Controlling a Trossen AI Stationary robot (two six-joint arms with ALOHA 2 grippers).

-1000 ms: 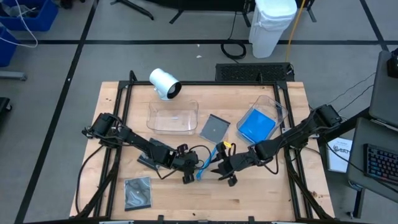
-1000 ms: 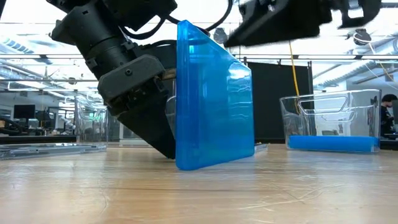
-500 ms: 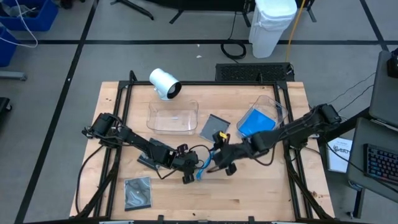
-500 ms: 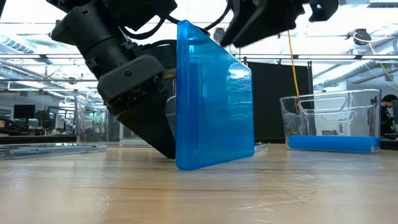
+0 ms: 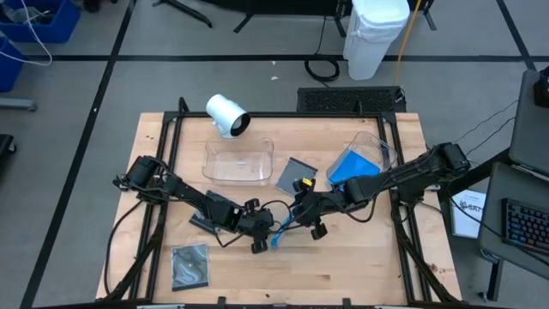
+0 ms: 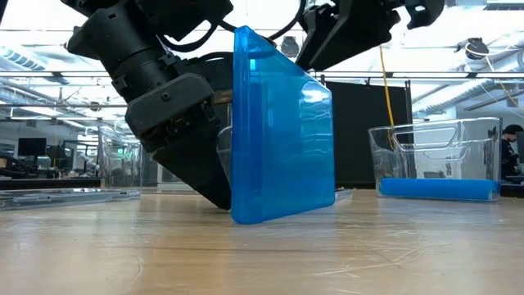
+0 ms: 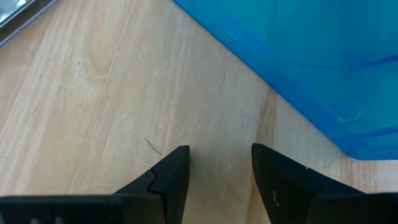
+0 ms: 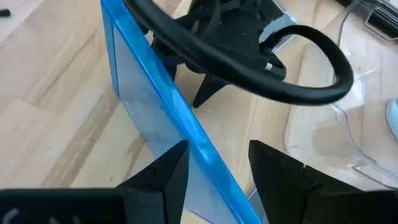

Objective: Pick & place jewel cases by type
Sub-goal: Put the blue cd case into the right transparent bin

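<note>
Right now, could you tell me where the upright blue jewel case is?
The blue jewel case stands on edge near the table's front centre, between the left gripper and the right gripper.

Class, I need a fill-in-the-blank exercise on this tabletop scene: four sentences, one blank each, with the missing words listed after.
1. The blue jewel case at mid-table stands on its ____.
2. The right gripper has its open fingers on either side of this case's upper ____.
3. In the clear tray on the table's right side lies a case coloured ____.
4. The white cylinder lies on its ____.

Missing words: edge; edge; blue; side
</note>
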